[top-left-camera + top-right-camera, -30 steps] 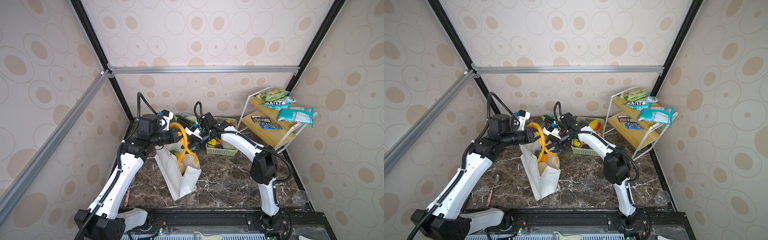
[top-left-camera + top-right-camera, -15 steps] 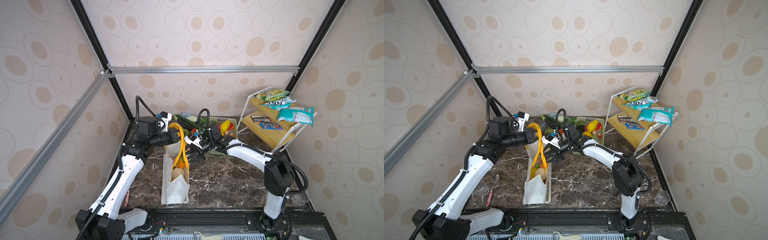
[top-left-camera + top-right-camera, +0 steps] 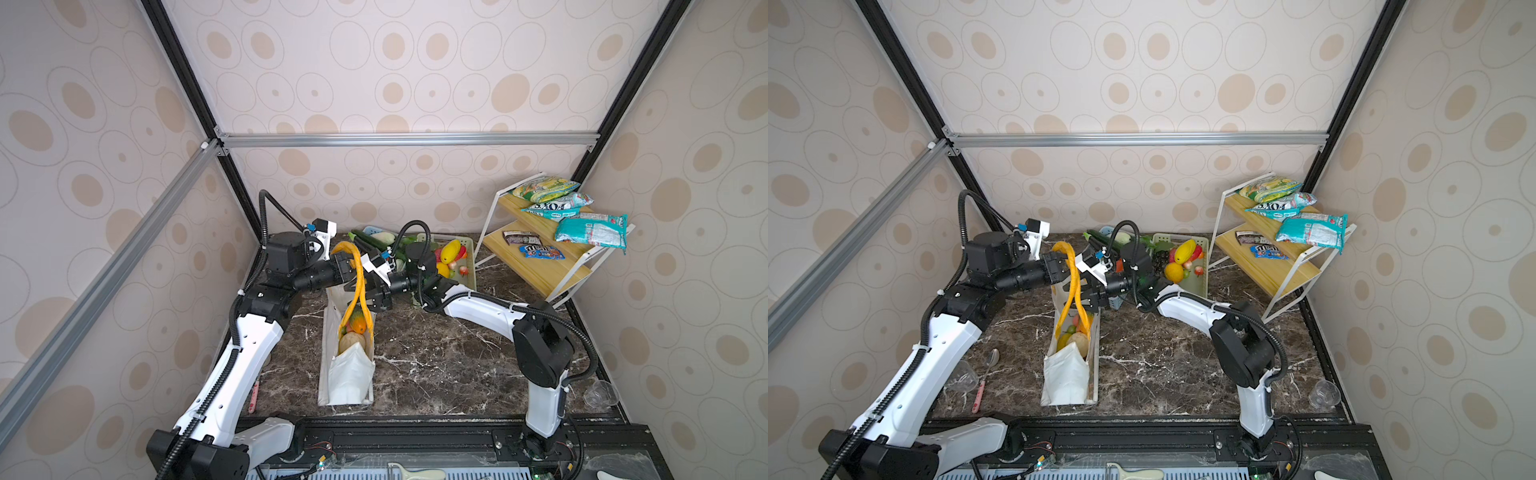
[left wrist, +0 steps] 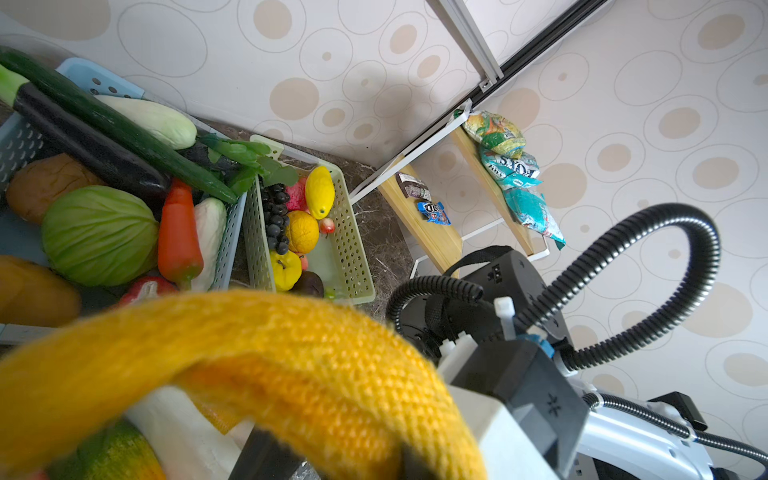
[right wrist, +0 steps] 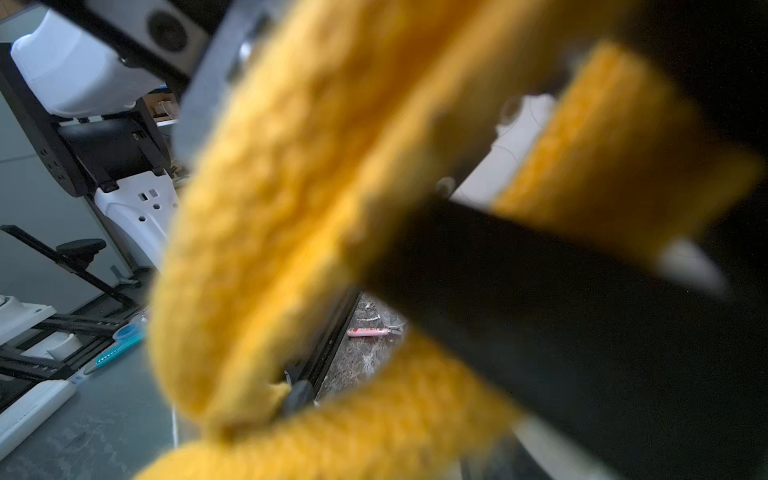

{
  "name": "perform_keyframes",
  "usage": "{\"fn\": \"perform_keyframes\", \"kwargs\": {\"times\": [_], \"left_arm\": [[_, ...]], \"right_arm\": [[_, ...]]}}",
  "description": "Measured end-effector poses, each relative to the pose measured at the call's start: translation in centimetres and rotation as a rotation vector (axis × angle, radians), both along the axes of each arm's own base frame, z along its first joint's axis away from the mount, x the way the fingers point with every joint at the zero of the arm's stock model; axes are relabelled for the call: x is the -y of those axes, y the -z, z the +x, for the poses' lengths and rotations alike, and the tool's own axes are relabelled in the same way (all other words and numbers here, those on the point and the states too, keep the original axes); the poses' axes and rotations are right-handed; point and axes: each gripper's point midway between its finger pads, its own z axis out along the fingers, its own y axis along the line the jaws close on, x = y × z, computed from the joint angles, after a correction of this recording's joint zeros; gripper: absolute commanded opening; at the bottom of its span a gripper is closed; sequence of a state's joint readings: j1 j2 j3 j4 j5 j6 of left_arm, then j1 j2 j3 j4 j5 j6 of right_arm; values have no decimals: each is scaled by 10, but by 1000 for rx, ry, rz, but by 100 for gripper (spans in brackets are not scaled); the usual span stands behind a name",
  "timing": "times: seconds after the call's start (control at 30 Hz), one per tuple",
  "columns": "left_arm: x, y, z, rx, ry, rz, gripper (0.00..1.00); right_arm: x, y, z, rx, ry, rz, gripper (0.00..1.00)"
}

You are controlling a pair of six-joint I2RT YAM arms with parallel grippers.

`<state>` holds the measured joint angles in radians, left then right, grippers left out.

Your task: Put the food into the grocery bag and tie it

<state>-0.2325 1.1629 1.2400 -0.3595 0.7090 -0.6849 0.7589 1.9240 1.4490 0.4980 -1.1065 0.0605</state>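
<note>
1. Yellow-orange strap handles (image 3: pixel 345 247) arch over the grocery bag (image 3: pixel 347 374), and we see the left gripper (image 3: pixel 345 266) clamped on them near their top, reaching in from the left.
2. The white bag stands mid-scene on the dark marble tabletop (image 3: pixel 436 353), its long side running far to near. In both top views its mouth is a narrow slit.
3. We see food (image 3: pixel 354 328) inside that mouth: an orange-and-green piece, with a tan one just nearer.
4. The right gripper (image 3: pixel 376 293) sits just right of the straps. In the right wrist view its black finger (image 5: pixel 540 311) and its partner stand apart with a blurred strap crossing the gap, so we call it spread, not clamped.
5. A yellow fruit (image 3: pixel 451 251) lies with others in the green basket (image 3: pixel 469 266) at the far side, right of the bag and apart from it.
6. A second ago the bag slanted, wide-mouthed, with its bottom toward the near right. Now it is drawn straight and thin.
7. The right arm then reached in front of the green basket and hid some of its fruit. Now the forearm lies low and more of the fruit shows.
8. Since half a second ago we find little change: the right gripper has edged left toward the straps, and the left grip has held.
</note>
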Motion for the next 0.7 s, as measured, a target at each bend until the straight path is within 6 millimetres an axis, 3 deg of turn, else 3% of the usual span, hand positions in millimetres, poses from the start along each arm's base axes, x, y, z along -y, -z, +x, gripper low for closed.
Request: {"fn": "perform_keyframes", "kwargs": {"times": [0.7], "left_arm": [[6,-3,-6,-7,51,-26,6]], "right_arm": [[26,5,-23,-52,-154,-10,58]]}}
